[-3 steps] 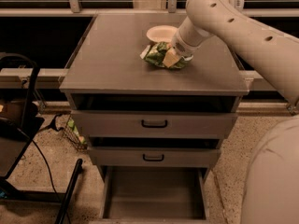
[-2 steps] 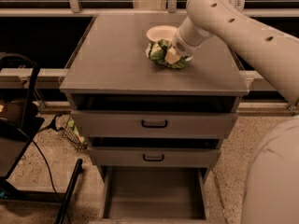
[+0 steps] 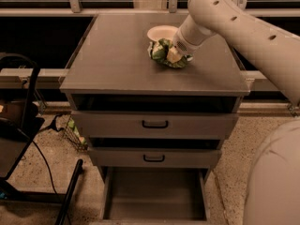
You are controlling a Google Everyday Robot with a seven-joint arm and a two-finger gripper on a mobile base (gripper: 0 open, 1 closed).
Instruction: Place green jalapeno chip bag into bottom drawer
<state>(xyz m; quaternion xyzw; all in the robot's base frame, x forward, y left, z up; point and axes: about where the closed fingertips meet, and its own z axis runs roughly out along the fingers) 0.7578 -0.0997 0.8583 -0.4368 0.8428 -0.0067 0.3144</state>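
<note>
Slippage is posing the main hazard: the green jalapeno chip bag (image 3: 164,54) is glossy and wrinkled, so a pinch on loose foil could be letting it slide free on the long carry to the bottom drawer (image 3: 154,197), which is standing open well below and forward of the jaws. Dragging the white bowl (image 3: 161,32), sitting just behind the jaws, is posing a second risk. The jaws are hovering low over the tabletop (image 3: 108,55), clamping together on the crumpled bag
</note>
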